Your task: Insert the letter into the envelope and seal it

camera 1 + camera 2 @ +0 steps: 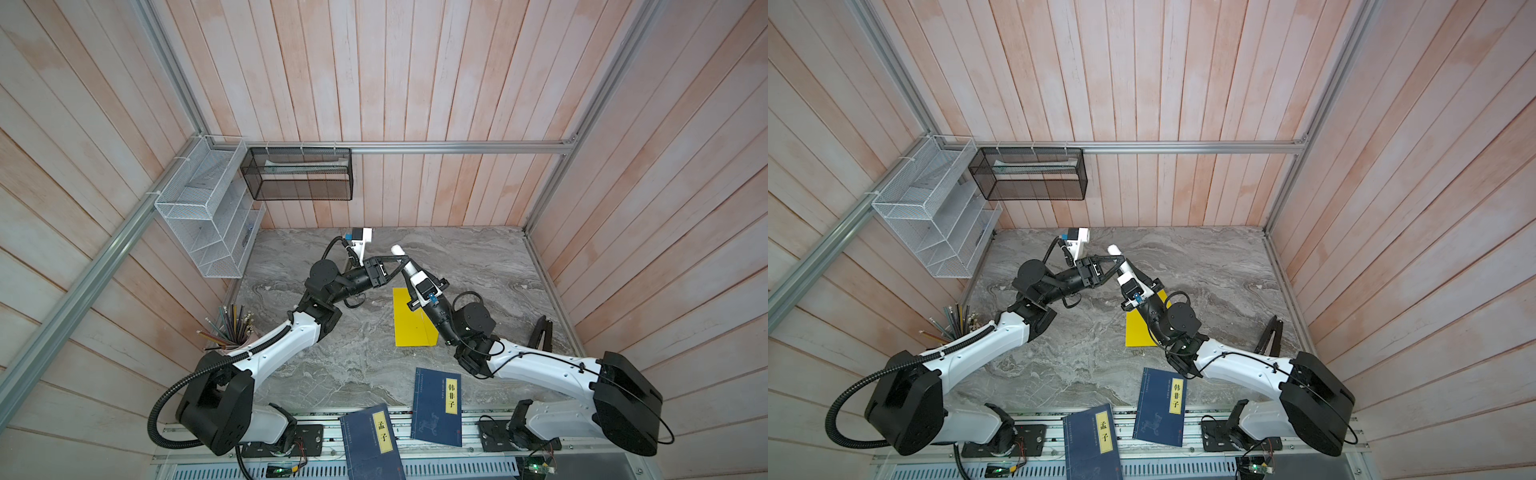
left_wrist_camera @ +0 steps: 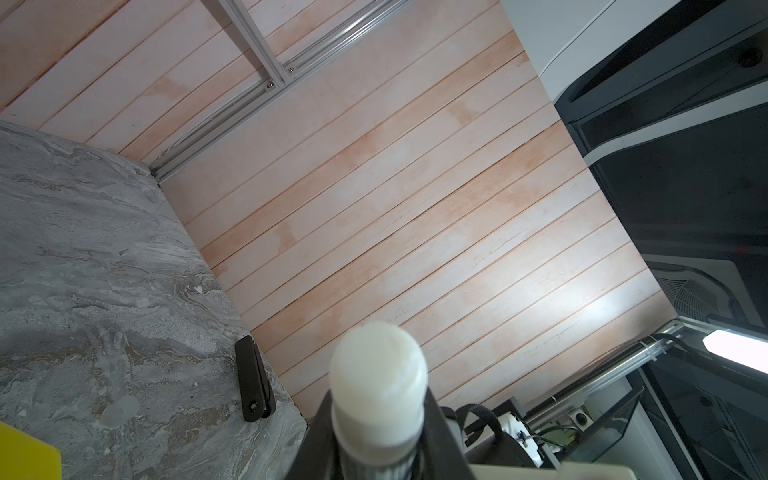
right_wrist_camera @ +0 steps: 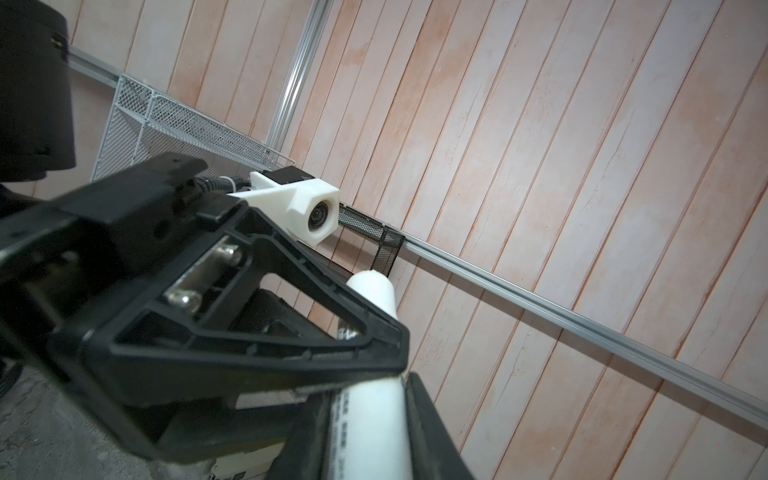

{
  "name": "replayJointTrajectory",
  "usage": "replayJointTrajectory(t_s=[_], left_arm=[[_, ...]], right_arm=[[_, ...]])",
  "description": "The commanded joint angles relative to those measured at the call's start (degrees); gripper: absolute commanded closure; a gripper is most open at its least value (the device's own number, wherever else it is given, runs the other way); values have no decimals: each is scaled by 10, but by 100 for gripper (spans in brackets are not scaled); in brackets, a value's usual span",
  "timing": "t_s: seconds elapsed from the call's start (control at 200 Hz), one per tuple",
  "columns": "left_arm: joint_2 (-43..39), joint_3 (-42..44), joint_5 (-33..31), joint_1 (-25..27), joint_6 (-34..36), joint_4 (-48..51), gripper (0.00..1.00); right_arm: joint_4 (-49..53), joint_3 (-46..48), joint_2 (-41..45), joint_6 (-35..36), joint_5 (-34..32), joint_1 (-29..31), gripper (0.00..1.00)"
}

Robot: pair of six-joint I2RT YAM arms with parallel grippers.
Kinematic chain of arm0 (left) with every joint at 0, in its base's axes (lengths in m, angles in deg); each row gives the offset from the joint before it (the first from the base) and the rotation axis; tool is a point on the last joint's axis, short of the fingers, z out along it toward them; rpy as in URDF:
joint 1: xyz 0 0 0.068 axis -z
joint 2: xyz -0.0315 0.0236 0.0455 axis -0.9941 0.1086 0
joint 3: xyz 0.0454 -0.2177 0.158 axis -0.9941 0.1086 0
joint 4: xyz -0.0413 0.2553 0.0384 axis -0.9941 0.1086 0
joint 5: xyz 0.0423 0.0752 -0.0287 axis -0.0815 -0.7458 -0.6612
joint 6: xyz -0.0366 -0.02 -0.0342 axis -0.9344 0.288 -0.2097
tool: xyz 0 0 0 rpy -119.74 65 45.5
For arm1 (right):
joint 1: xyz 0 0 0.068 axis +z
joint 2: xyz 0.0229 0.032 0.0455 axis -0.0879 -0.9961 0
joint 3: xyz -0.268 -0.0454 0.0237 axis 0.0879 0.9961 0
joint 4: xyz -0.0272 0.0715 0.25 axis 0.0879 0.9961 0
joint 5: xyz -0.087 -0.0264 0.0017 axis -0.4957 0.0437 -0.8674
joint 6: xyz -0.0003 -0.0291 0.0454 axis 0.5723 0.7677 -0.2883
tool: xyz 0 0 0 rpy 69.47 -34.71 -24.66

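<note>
Marble tabletop (image 1: 478, 266), envelope (image 1: 409, 324) flat below, left fingers (image 3: 249, 332) and right fingers (image 3: 428, 424) both clamping raised glue stick (image 2: 380, 374)

left end effector (image 1: 404, 262) and right end effector (image 1: 412, 272) meet aloft, jaws narrowly clamped

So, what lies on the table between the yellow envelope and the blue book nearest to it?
Nothing: only a bare strip of grey table separates the envelope from that book. Both top views show this.
</note>
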State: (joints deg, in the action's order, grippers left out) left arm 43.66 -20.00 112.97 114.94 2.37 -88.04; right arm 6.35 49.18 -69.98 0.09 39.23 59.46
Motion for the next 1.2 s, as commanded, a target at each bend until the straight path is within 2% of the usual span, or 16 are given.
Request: replayJointTrajectory(t_s=[0.0, 0.075, 0.105, 0.175, 0.23, 0.365, 0.51, 0.65, 0.77, 0.85, 0.93, 1.035, 1.195], left_arm=[[6, -9, 53, 12, -3, -23, 100], [7, -8, 58, 12, -4, -25, 98], [6, -6, 58, 11, -3, -23, 87], [-2, -3, 53, 6, 10, -9, 60], [-14, 3, 46, 0, 27, 9, 47], [-58, 11, 20, -19, 85, 78, 32], [-119, 13, -18, -39, 162, 179, 24], [-159, -20, -106, -44, 284, 367, 26], [-149, -52, -192, -36, 371, 516, 42], [-131, -65, -272, -8, 416, 577, 51], [-102, -70, -321, 20, 443, 604, 57], [-56, -63, -352, 51, 459, 597, 69], [1, -41, -375, 89, 476, 549, 77]], right_arm=[[28, -22, -9, -9, 5, -11, 90], [41, -25, -4, -11, 4, -11, 97], [48, -25, 0, -13, 2, -10, 100], [75, -30, 16, -21, -2, -11, 100], [117, -39, 33, -32, -9, -11, 100], [273, -80, 75, -88, -28, -18, 100], [458, -134, 111, -179, -27, -46, 100], [663, -241, 98, -286, 3, -89, 100], [852, -367, 46, -364, 55, -131, 100], [962, -444, 5, -409, 108, -163, 100], [1057, -511, -40, -443, 151, -188, 100], [1167, -585, -106, -469, 190, -206, 100], [1248, -632, -175, -483, 220, -214, 100]])
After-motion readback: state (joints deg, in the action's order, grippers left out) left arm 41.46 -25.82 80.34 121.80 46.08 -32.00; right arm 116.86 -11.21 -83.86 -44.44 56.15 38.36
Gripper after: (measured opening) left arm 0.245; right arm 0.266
